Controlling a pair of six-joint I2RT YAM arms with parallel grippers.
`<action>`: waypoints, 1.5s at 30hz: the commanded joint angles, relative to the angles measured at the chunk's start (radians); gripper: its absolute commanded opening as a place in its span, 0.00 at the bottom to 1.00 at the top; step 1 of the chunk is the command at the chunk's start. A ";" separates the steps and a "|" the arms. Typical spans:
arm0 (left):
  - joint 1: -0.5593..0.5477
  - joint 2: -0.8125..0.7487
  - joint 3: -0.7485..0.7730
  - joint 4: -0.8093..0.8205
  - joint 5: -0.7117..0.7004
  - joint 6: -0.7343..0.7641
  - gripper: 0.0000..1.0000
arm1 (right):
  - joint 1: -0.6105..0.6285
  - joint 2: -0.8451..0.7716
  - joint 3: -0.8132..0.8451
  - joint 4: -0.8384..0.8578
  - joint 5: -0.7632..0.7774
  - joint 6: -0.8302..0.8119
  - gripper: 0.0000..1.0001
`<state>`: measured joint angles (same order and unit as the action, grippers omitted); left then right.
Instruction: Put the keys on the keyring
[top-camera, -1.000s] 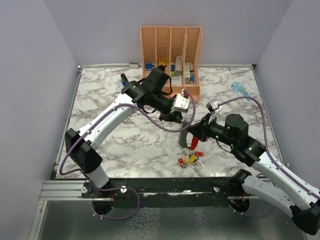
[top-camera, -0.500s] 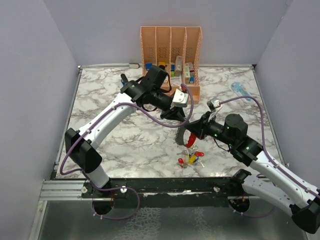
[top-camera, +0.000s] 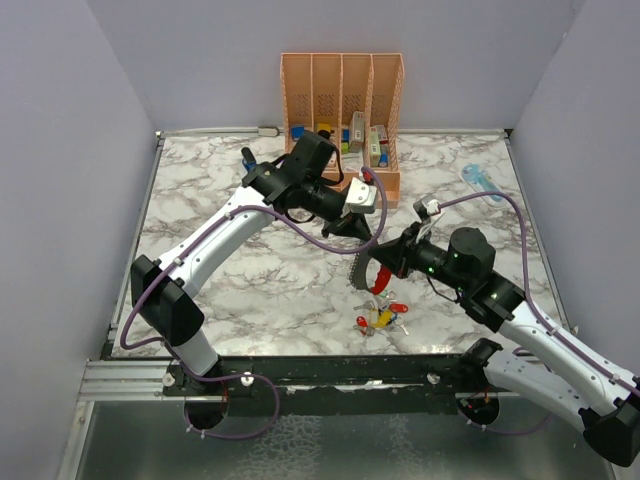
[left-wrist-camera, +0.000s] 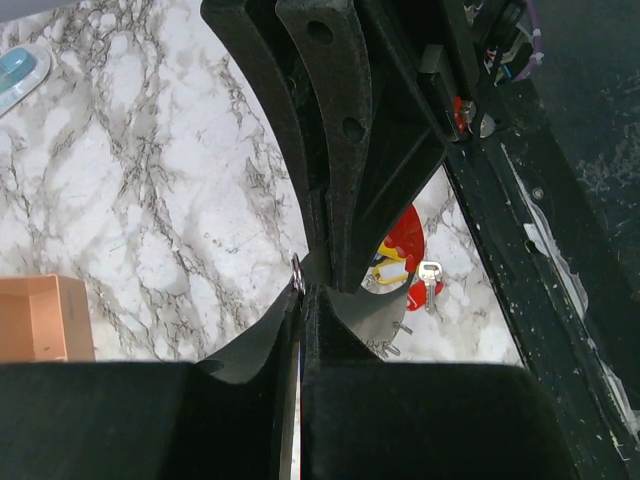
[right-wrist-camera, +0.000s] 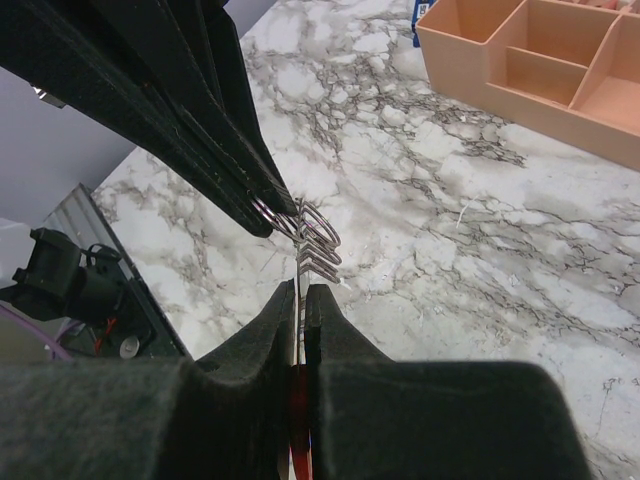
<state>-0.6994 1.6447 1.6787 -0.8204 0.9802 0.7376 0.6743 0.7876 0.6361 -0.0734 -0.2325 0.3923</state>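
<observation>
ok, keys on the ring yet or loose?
Loose: the keys lie piled on the table; the ring is pinched in the right claw.

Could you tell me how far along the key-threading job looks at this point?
Done so far: the keyring is held above the marble table, pinched by the left gripper and right gripper, both shut. In hand: only the ring, no key. Left: the coloured keys lie piled near the front edge; none appears threaded.
</observation>
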 joint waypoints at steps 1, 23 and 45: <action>-0.001 0.000 -0.002 -0.021 0.020 0.000 0.00 | 0.005 -0.003 -0.004 0.053 0.001 0.006 0.01; -0.018 0.040 0.137 -0.289 -0.180 0.163 0.00 | 0.005 0.028 0.045 -0.011 0.001 -0.047 0.01; -0.056 0.099 0.233 -0.488 -0.267 0.314 0.00 | 0.005 0.057 0.068 -0.020 -0.098 -0.070 0.01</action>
<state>-0.7567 1.7191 1.8801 -1.1969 0.7891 0.9997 0.6807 0.8272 0.6533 -0.0998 -0.3019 0.3500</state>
